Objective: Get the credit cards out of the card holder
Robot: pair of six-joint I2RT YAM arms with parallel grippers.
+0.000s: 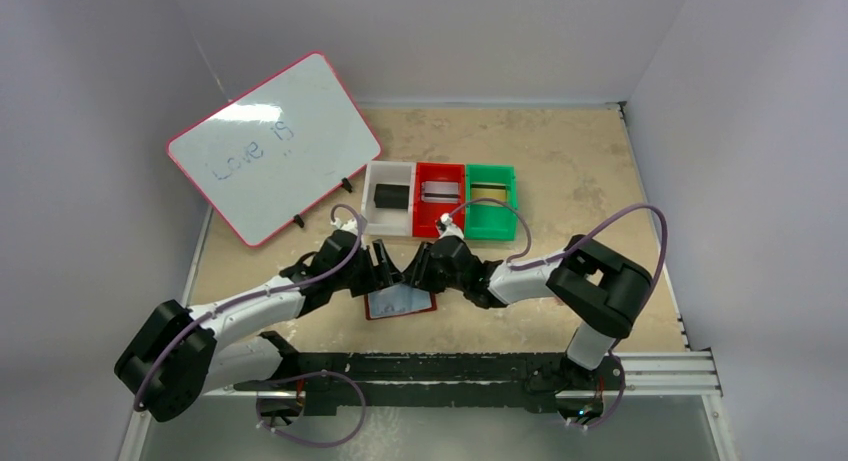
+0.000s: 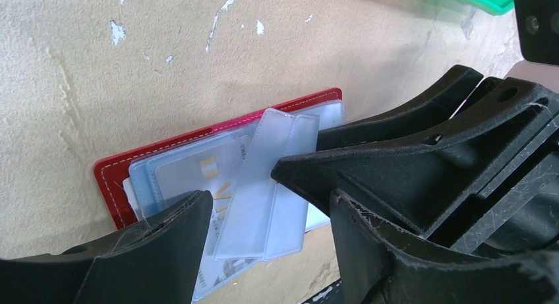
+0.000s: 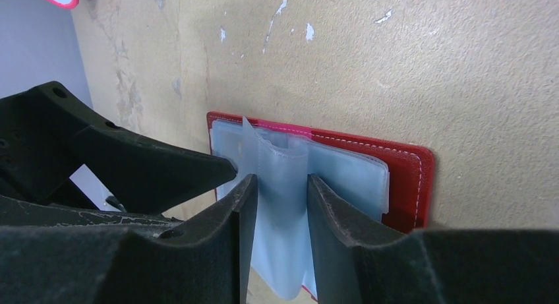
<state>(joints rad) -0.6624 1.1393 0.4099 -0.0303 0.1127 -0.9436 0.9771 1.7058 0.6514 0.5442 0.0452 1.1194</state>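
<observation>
The dark red card holder lies open on the table between my two grippers, its pale blue sleeves facing up. A pale credit card with a gold chip sits inside a sleeve. My left gripper is open above the holder's far edge, one finger over the card's corner. My right gripper is closed on a raised bunch of sleeves that fills the gap between its fingers. Black, silver and gold cards lie in the bins.
Three small bins stand in a row behind the holder: white, red and green. A pink-framed whiteboard leans at the back left. The right gripper's finger crosses the left wrist view.
</observation>
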